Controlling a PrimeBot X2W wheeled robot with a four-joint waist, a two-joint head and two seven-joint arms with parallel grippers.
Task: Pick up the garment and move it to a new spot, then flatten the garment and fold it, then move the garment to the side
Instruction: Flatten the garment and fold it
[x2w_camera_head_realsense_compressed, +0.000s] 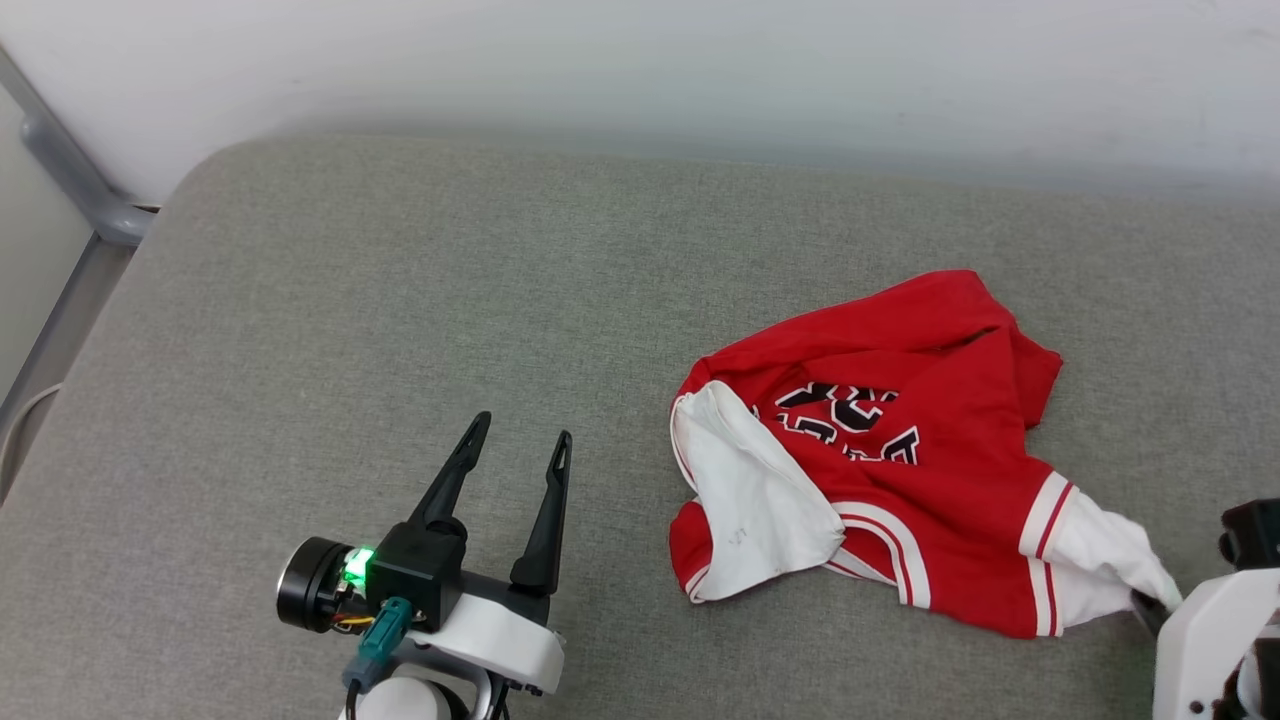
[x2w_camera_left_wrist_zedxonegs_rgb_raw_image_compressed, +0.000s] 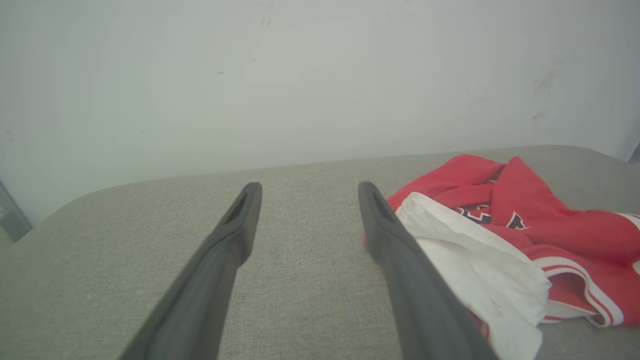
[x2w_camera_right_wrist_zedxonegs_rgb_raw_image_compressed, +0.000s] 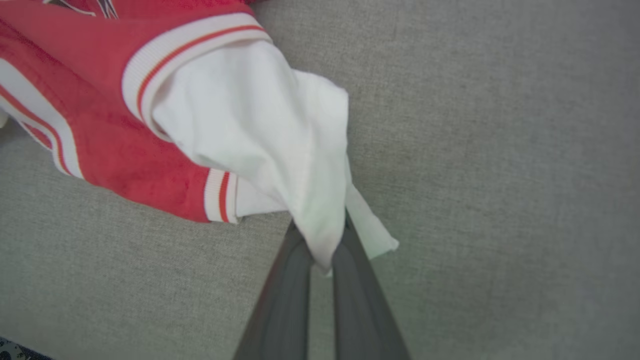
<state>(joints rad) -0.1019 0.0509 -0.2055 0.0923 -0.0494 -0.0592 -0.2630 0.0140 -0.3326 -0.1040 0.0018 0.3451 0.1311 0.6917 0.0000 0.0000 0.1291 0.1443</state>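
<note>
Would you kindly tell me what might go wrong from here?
The right gripper pinches only the tip of the sleeve, so it may slip on lifting. The garment lies crumpled; hauled by one sleeve it may hang twisted. The left gripper, open beside it, offers no second hold.

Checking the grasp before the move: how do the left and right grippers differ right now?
The left gripper is open; the right gripper is shut. The left holds nothing; the right pinches the white sleeve of the garment. Both have long dark fingers.
</note>
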